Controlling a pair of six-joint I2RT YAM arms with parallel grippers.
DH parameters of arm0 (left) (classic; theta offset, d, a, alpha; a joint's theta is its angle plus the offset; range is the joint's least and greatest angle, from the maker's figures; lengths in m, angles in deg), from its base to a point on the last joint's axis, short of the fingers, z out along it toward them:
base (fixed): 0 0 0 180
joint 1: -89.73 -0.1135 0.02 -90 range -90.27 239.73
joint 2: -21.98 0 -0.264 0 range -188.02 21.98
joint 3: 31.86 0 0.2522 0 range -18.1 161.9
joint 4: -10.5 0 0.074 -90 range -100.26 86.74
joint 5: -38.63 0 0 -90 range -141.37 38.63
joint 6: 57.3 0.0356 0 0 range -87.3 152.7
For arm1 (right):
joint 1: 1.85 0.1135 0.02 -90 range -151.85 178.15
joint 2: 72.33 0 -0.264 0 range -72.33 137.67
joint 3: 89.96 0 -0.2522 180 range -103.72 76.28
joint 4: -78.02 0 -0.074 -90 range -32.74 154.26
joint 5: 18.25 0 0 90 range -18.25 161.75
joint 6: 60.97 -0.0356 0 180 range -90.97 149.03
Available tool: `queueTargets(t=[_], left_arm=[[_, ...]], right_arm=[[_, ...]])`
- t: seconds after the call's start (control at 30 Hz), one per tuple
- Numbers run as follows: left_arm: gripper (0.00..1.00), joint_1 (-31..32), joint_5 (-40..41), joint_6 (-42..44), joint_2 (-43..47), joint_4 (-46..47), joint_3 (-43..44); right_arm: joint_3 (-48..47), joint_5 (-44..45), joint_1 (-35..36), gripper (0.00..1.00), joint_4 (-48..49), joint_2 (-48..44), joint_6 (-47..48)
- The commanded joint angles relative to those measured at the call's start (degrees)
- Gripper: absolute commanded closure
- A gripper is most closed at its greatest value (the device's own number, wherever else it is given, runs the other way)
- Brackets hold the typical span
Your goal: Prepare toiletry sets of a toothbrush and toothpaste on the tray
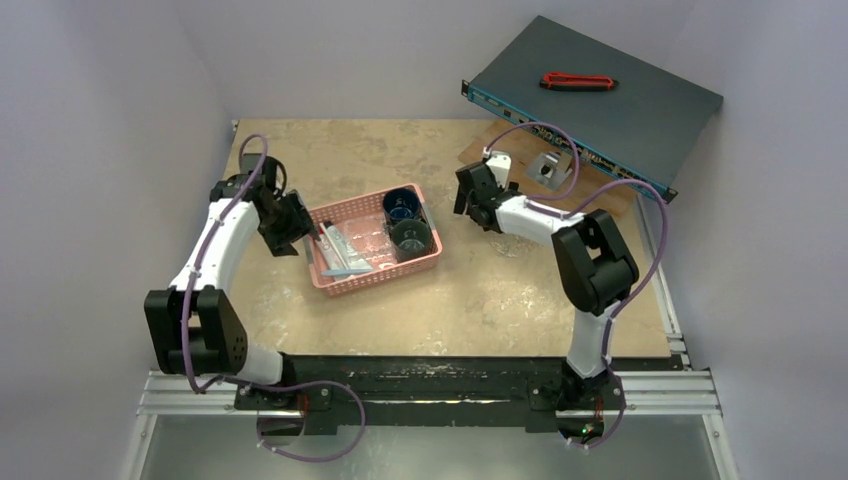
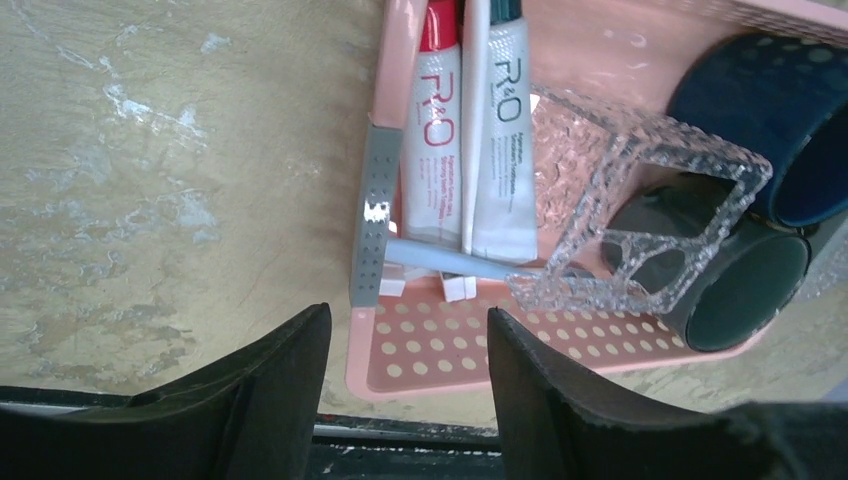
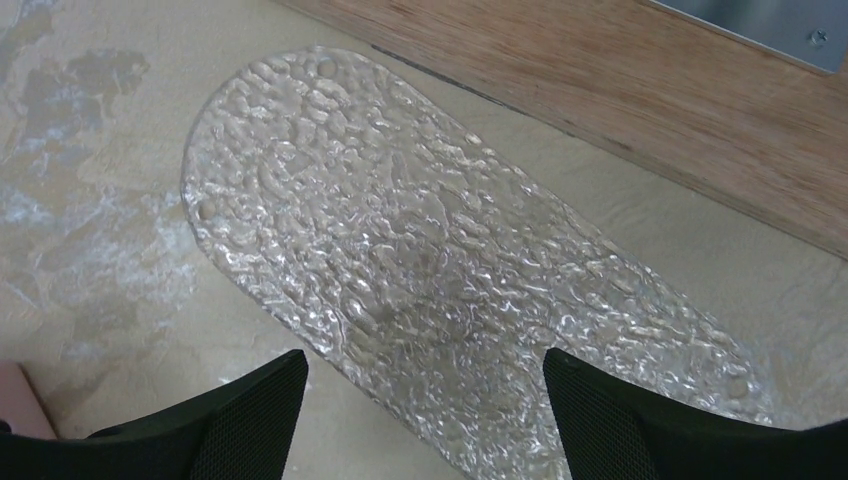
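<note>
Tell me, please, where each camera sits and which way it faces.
Top external: above and behind the bases, facing down at the table; left arm and right arm show.
Left wrist: rides that wrist, facing down at the pink basket and toothpaste; left gripper below.
Right wrist: rides that wrist, facing down at the tray; right gripper below.
Shared: pink basket, top and left wrist.

Top camera looks down from behind the arms; wrist cameras sit close: left over the basket both share, right over the tray.
</note>
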Motion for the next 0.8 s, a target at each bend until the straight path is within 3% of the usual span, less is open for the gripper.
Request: queueTargets(t=[0.0, 0.17, 0.4, 0.77], left_arm=[[0.40, -0.35, -3.43, 4.95, 6.24, -0.37, 0.31], [0.32, 1.32, -6.80, 6.96, 13.19, 1.70, -2.71], [0.01, 4.59, -11.16, 8.77, 19.17, 6.80, -7.46], [0.00, 5.07, -11.00, 9.10, 23.05, 7.30, -9.06]], right_arm=[[-4.54, 2.37, -0.32, 0.11, 0.97, 2.43, -1.30], [-8.17, 1.73, -1.59, 0.11, 0.56, 5.48, -0.08], [-13.82, 0.79, -2.90, 0.10, -1.29, 10.01, 1.15], [-17.11, -1.10, -4.92, 0.09, -2.74, 15.37, 2.91]])
